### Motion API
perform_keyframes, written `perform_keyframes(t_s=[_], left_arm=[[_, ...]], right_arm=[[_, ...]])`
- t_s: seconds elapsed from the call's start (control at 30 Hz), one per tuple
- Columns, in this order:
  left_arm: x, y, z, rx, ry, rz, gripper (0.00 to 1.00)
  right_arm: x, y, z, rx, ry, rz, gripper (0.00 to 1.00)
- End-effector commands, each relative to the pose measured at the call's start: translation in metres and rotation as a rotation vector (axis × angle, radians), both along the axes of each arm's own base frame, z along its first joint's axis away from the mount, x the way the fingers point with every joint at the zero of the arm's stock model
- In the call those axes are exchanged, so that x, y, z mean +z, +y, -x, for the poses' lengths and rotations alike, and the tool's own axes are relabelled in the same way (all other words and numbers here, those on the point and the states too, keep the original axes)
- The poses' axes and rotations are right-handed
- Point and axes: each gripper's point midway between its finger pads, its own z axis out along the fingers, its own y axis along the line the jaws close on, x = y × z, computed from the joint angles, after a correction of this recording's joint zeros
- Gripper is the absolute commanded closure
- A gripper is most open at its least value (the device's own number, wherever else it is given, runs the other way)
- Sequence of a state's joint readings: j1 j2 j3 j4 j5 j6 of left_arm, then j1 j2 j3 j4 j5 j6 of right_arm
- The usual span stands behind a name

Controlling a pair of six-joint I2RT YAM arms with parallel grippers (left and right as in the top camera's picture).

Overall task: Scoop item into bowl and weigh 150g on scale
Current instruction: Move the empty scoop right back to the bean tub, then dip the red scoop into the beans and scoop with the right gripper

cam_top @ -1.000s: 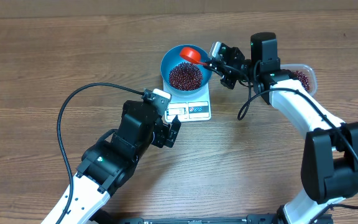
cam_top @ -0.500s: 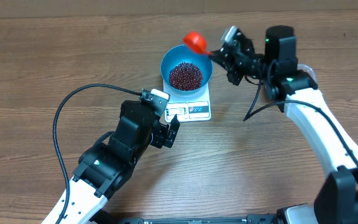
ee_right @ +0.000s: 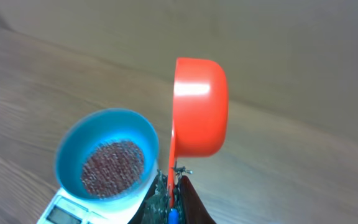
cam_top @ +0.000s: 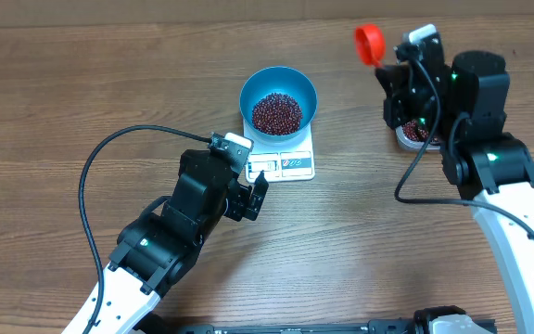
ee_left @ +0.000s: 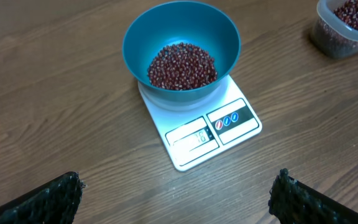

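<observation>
The blue bowl [cam_top: 302, 93] stands on the white scale [cam_top: 290, 164] and holds a heap of dark red beans [cam_top: 275, 113]. In the left wrist view the bowl [ee_left: 225, 37], its beans [ee_left: 182, 65] and the scale [ee_left: 229, 134] lie ahead of my left gripper [ee_left: 179, 190], which is open and empty just short of the scale. My right gripper [cam_top: 393, 57] is shut on the handle of a red scoop [cam_top: 369, 42], held up at the back right, well away from the bowl. The right wrist view has the scoop [ee_right: 197, 106] tipped on its side, its inside hidden.
A clear tub [cam_top: 412, 136] of beans sits under my right arm, mostly hidden; the same tub [ee_left: 347, 25] shows at the far right in the left wrist view. A black cable [cam_top: 109, 158] loops left of my left arm.
My right arm has carried the red scoop from over the bowl's far rim to the right and back, to the left of the tub. The left arm has not moved.
</observation>
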State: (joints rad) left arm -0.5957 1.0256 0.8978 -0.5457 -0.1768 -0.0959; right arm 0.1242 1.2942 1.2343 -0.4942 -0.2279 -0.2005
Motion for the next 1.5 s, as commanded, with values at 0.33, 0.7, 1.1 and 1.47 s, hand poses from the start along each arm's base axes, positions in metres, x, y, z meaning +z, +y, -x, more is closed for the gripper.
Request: perform_keyframes(t_s=[0.33, 0.7, 1.1, 1.47], left_arm=[[0.01, 0.003, -0.001, 0.0, -0.038, -0.007, 0.0], [0.01, 0.003, -0.001, -0.001, -0.038, -0.007, 0.0], [0.013, 0.001, -0.002, -0.003, -0.05, 0.004, 0.01], [0.012, 0.001, -0.002, -0.002, -0.05, 0.003, 0.0]], right_arm=[[-0.035, -0.099, 0.01, -0.508, 0.14, 0.266, 0.97], [-0.11, -0.157, 0.018, -0.603, 0.422, 0.274, 0.97], [-0.155, -0.155, 0.012, -0.543, 0.554, 0.223, 0.96], [-0.168, -0.183, 0.016, -0.614, 0.585, 0.393, 0.96]])
